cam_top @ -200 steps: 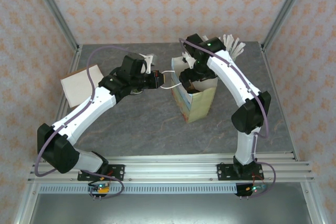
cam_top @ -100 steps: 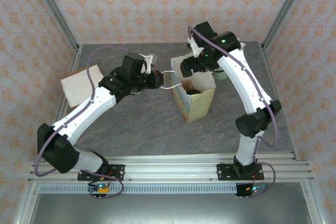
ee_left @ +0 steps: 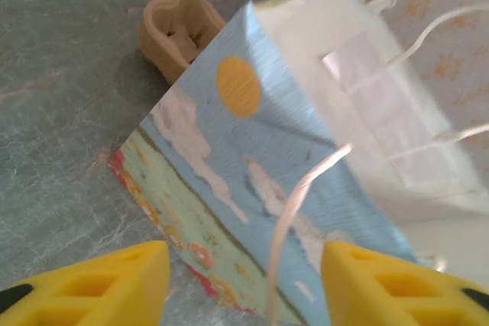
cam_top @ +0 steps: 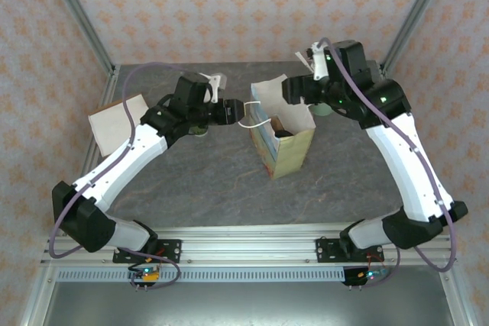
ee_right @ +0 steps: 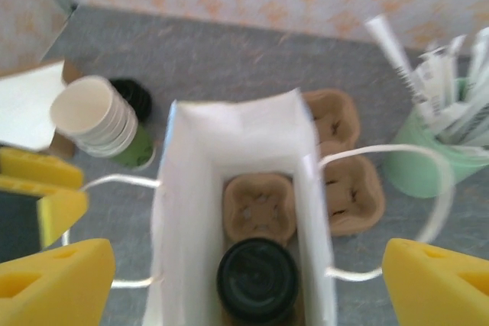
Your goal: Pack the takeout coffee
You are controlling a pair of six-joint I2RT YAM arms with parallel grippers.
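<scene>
Tabletop (cam_top: 214, 181): right gripper (ee_right: 246, 284) poised above bag (ee_right: 237, 135).

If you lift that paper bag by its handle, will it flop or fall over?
Probably sags a little: the paper bag has thin walls and its handle looks bendy. The lidded cup sitting low inside should steady it.

Bag (ee_left: 252, 150) sky-blue, white clouds, orange sun; takeout coffee (ee_right: 257, 279) lid black.

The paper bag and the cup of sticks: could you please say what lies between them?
A brown cardboard cup tray lies between bag and cup of sticks; the right wrist view shows it.
</scene>
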